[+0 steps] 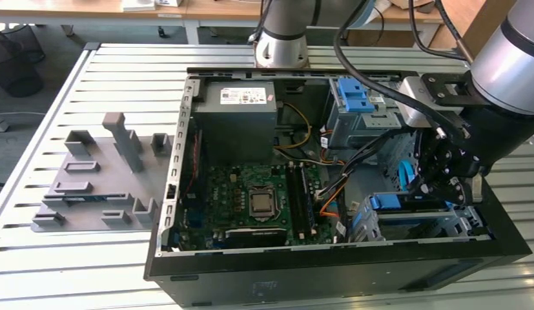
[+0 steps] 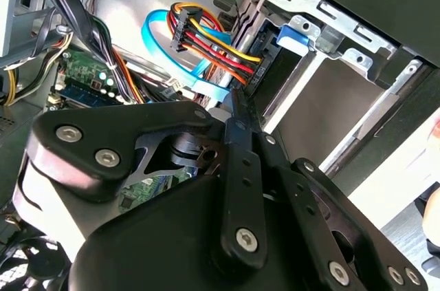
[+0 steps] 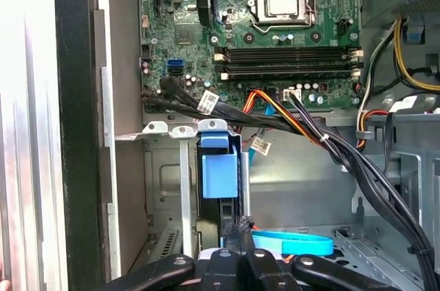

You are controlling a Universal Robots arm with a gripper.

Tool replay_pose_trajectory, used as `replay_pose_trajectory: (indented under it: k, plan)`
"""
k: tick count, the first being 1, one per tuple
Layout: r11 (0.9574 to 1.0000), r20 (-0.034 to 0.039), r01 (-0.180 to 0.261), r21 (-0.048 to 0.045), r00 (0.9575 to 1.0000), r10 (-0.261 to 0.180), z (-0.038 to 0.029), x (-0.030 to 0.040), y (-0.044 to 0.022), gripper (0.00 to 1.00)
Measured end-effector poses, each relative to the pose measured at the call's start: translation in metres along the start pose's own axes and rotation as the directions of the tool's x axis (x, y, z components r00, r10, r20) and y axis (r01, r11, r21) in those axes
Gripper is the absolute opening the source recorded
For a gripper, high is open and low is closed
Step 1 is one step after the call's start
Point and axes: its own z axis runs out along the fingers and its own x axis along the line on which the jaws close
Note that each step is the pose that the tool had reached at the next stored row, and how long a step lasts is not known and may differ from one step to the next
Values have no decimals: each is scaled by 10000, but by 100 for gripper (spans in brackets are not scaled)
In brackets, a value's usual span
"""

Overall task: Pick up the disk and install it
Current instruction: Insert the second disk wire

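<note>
The disk (image 3: 220,175) stands edge-on in the lower drive cage (image 1: 421,226) of the open computer case. Its blue carrier end faces out between the metal rails, and the same blue carrier (image 1: 396,201) appears in the exterior view. My gripper (image 3: 237,230) hangs over the cage at the exterior view's right (image 1: 429,188). The black fingers (image 2: 237,122) are drawn together to a narrow tip with nothing between them. That tip sits right at the disk's dark end, beside the plug of red, yellow and black wires (image 2: 251,74). Whether it touches the disk is unclear.
The case holds a green motherboard (image 1: 254,194), a grey power-supply box (image 1: 241,103) and an upper cage with a blue latch (image 1: 357,97). Black cable bundles (image 3: 309,126) and a flat blue cable (image 3: 292,241) cross near the cage. A grey parts fixture (image 1: 103,174) lies on the slatted table.
</note>
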Motion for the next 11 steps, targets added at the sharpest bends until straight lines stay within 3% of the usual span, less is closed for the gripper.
replay_pose_trajectory:
  k: [6,11]
  plan:
    - [10000,-4,0,-1,10000,0,-47,-1,0,11]
    - [10000,-6,0,-1,10000,0,-46,-1,0,11]
